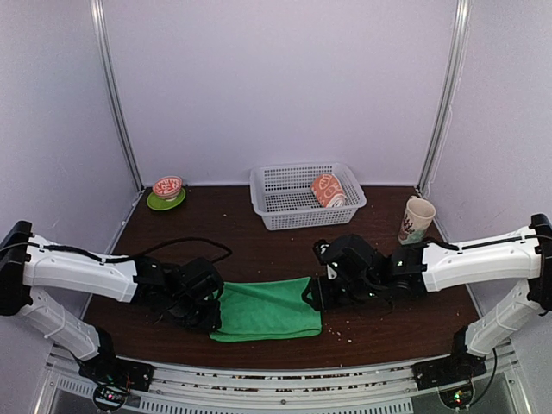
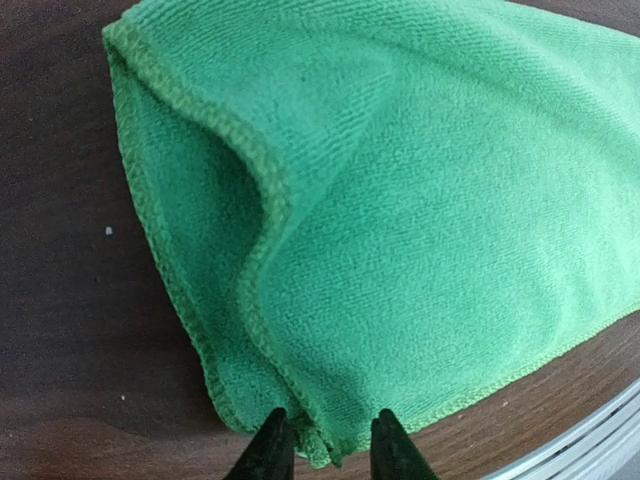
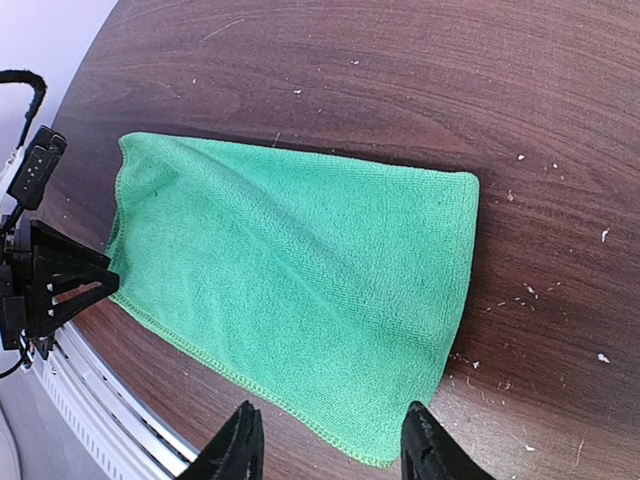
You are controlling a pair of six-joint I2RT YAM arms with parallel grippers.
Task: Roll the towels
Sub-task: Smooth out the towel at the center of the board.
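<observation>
Currently I see left fingers (image 2: 328,440) closing around the green towel's (image 2: 420,200) near-left corner — right fingers (image 3: 330,440) half-open, hovering over its right end.

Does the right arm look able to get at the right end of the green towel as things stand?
Probably yes: the right gripper hangs open over a corner at that end of the green towel, and nothing lies between them.
</observation>
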